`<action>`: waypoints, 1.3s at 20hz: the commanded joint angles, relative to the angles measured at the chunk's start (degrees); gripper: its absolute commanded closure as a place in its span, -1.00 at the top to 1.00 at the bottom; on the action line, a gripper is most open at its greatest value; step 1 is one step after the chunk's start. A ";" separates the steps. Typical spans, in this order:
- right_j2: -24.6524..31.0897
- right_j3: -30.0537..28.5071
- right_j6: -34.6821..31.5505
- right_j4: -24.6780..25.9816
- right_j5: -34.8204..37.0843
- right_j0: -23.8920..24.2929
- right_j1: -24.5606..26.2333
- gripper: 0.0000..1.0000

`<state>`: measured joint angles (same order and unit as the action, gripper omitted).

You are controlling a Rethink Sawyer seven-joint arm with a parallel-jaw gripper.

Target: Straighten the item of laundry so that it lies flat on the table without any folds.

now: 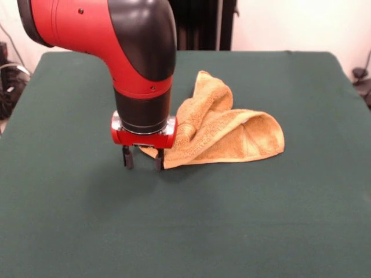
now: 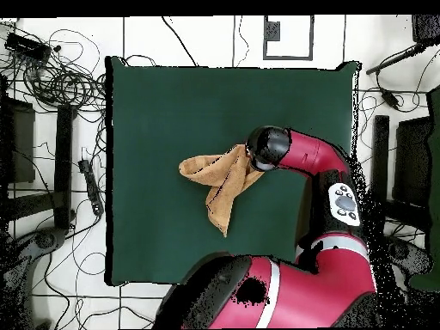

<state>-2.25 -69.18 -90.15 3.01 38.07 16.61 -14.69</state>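
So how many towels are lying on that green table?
1: a crumpled golden-orange terry towel near the middle of the dark green cloth table, its corner beside the robot's open claw. Nothing seems hidden beneath.

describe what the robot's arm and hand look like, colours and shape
The arm is thick and rounded, glossy red with a black elbow cover and a black cylindrical wrist section; small dark screw holes dot the shell. A red collar with a silver ring sits below the wrist. The hand ends in two short, dark, flat fingers. No loose cables run along it. From overhead, a grey button panel shows on the arm.
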 commanded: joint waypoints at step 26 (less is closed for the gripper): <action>3.95 0.95 -2.54 1.09 5.38 -3.54 -0.99 1.00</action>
<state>-2.27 -68.07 -90.15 3.01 38.07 15.72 -14.59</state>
